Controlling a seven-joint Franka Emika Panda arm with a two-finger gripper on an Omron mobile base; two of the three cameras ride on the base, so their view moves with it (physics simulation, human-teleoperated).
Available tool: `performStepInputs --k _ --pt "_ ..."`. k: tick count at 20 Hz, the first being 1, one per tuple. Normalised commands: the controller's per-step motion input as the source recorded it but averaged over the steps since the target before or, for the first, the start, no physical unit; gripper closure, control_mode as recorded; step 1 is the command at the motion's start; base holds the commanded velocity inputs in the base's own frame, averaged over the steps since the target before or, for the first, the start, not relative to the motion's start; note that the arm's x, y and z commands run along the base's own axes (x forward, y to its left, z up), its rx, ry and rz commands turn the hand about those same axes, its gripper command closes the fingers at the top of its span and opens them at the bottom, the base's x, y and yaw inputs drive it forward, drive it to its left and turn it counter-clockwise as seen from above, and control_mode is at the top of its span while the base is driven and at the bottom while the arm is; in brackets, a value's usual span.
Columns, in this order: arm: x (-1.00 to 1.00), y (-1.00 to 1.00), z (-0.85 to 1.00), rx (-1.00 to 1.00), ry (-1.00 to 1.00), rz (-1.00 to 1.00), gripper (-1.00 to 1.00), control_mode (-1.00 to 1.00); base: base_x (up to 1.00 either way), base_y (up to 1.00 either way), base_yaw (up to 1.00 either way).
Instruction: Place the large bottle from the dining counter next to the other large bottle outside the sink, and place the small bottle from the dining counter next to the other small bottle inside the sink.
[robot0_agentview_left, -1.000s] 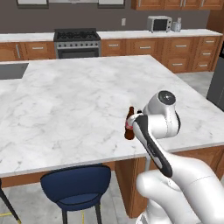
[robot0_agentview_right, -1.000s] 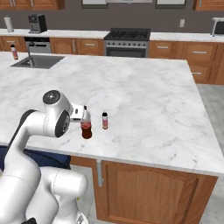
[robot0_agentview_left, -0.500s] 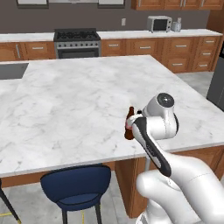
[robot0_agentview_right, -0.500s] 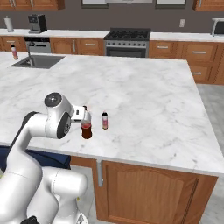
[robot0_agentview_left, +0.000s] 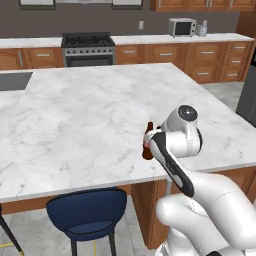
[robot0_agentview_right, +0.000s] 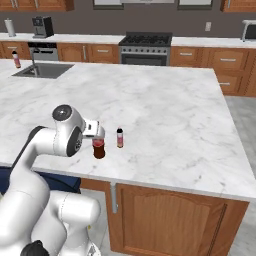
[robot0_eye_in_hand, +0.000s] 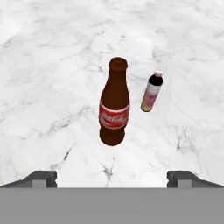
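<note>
Gripper (robot0_eye_in_hand: 112, 177) with jaws spread wide, empty, poised above the brown bottle (robot0_eye_in_hand: 114, 103) — upright near the front edge of the marble counter (robot0_agentview_right: 165, 110), small bottle (robot0_eye_in_hand: 152, 92) just beside it, sink (robot0_agentview_right: 42, 70) well apart at the far corner.

Glossy white rounded arm (robot0_agentview_left: 200, 200), dark joint caps, small dark fingers (robot0_eye_in_hand: 41, 178)

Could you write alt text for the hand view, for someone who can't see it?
A dark-brown glass bottle with a red label stands upright on a white grey-veined marble counter, seen from above with the open gripper hanging over it. A shorter pale bottle with a pink cap stands just beside it, apart from it.
</note>
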Motion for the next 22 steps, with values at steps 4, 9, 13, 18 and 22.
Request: performStepInputs --k 4,9,13,18,22 --pt "0.14 0.0 0.0 0.0 0.0 0.0 -1.0 -1.0 0.0 0.0 0.0" --pt "0.18 0.0 -0.04 0.0 0.0 0.0 -1.0 -1.0 0.0 0.0 0.0" --pt "0.16 0.0 -0.06 0.0 0.0 0.0 -1.0 -1.0 0.0 0.0 0.0" --pt "0.19 0.0 -0.09 0.0 0.0 0.0 -1.0 -1.0 0.0 0.0 0.0" --pt "0.21 0.0 -0.11 0.0 0.0 0.0 -1.0 -1.0 0.0 0.0 0.0"
